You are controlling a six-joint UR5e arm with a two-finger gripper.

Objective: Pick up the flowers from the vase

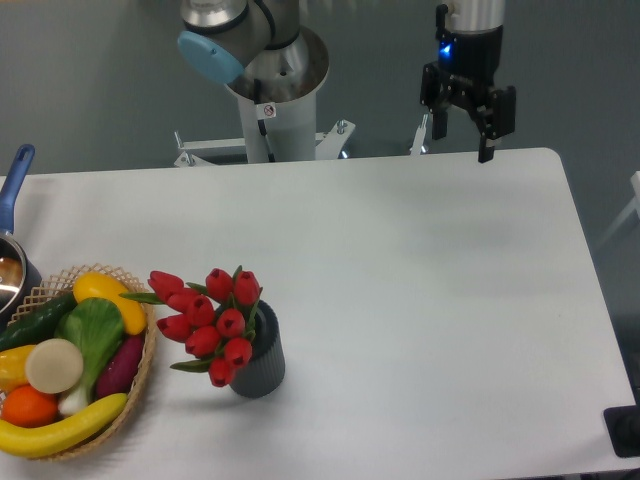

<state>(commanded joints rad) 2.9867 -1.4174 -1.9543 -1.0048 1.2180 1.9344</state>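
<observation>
The flowers [208, 322], a bunch of red tulip buds with green leaves, stand in the vase [262, 362], a short dark grey ribbed cylinder at the front left of the white table. The bunch leans to the left, toward the basket. My gripper [461, 146] hangs over the table's far edge at the back right, well away from the vase. Its two black fingers are spread apart with nothing between them.
A wicker basket [138, 385] of colourful fruit and vegetables sits at the front left, close beside the flowers. A blue-handled pot [14, 262] is at the left edge. The arm's base [275, 110] stands behind the table. A black object [626, 432] sits at the front right corner.
</observation>
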